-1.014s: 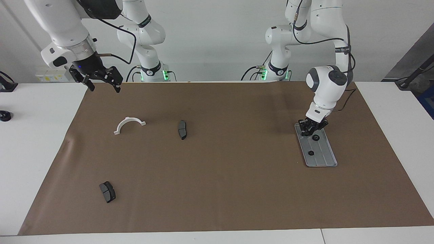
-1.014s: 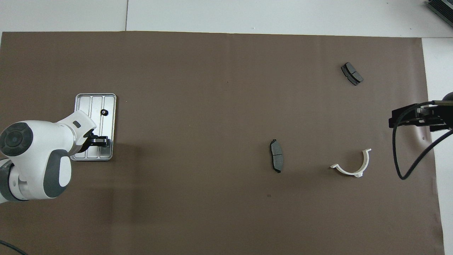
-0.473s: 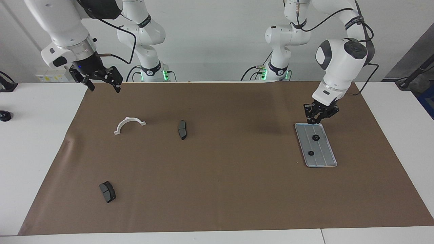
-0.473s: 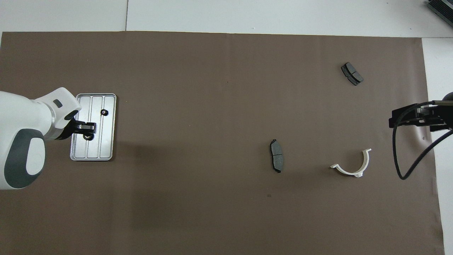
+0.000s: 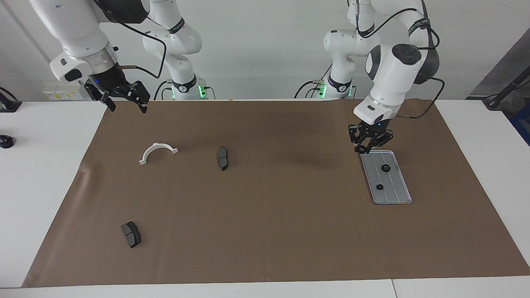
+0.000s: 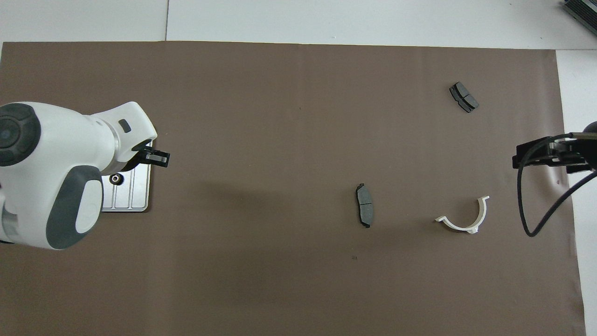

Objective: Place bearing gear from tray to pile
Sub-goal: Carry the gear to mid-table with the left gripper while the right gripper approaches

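Note:
The silver-grey ridged tray (image 5: 393,194) lies on the brown mat at the left arm's end of the table. Two small black bearing gears (image 5: 385,167) (image 5: 379,186) lie in it. In the overhead view the left arm covers most of the tray (image 6: 137,198) and only one gear (image 6: 114,178) shows. My left gripper (image 5: 367,145) hangs in the air by the tray's long side toward the table's middle, shut on a small dark bearing gear (image 5: 363,149). It also shows in the overhead view (image 6: 159,158). My right gripper (image 5: 125,98) waits open over the mat's edge at the right arm's end.
A white half-ring (image 5: 157,152) and a dark brake pad (image 5: 222,158) lie on the mat toward the right arm's end. A second brake pad (image 5: 131,234) lies farther from the robots. The brown mat (image 5: 269,215) covers most of the white table.
My left gripper has risen from the tray's end nearest the robots and moved toward the table's middle. The two gears in the tray and the right arm have not moved.

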